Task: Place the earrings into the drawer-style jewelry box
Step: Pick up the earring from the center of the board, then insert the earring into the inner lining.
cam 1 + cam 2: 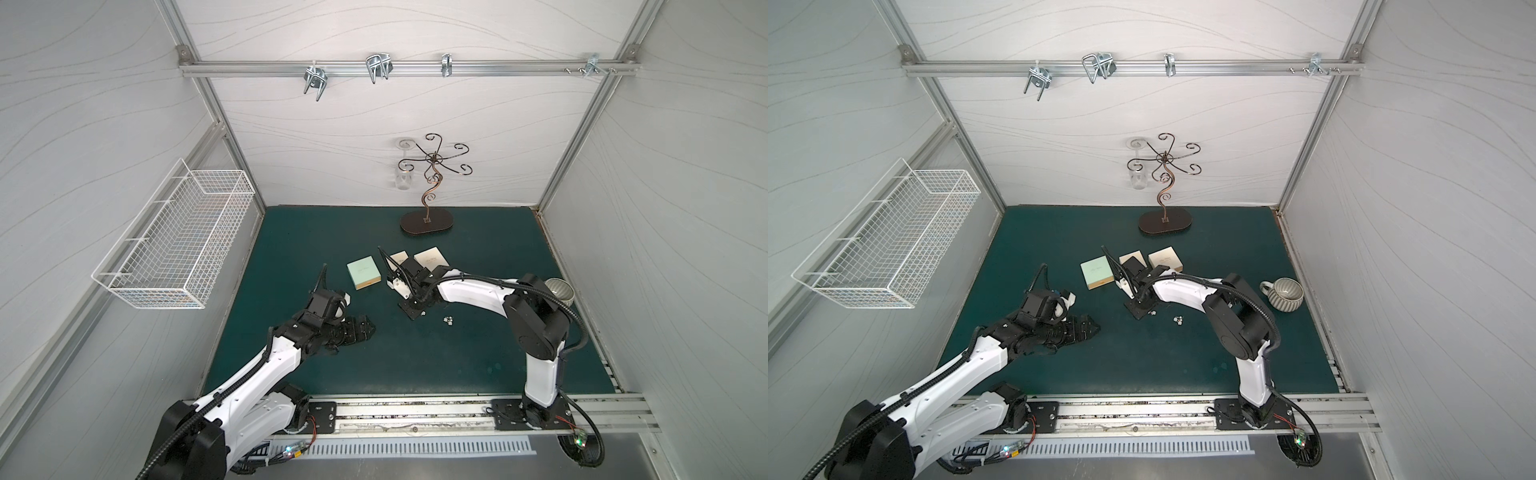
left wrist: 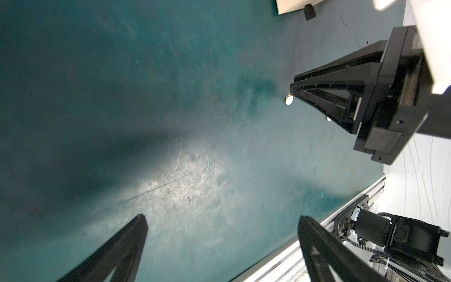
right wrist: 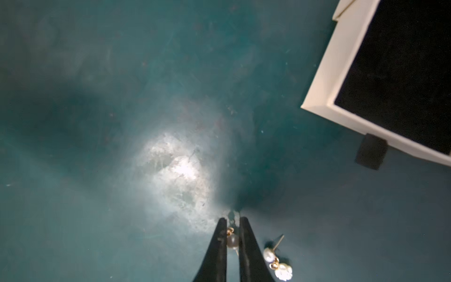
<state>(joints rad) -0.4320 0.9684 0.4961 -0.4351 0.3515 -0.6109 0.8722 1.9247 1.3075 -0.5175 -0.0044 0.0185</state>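
In the right wrist view my right gripper (image 3: 233, 221) is shut on a small pearl-like earring (image 3: 232, 240), fingertips low over the green mat. A second earring lies loose just beside the fingers. In both top views tiny glinting earrings (image 1: 448, 320) (image 1: 1178, 319) lie by the right gripper (image 1: 413, 313). The jewelry box's open drawer (image 3: 319, 85), white with a black lining and a black pull tab, sits a short way off. My left gripper (image 2: 222, 218) is open and holds nothing; it hovers over bare mat left of the right gripper (image 2: 294, 88).
A mint box (image 1: 363, 272) and two cream boxes (image 1: 431, 257) stand behind the right wrist. A metal stand (image 1: 428, 183) holding a wine glass is at the back. A ribbed mug (image 1: 1283, 293) sits at the right, and a wire basket (image 1: 174, 237) hangs on the left wall.
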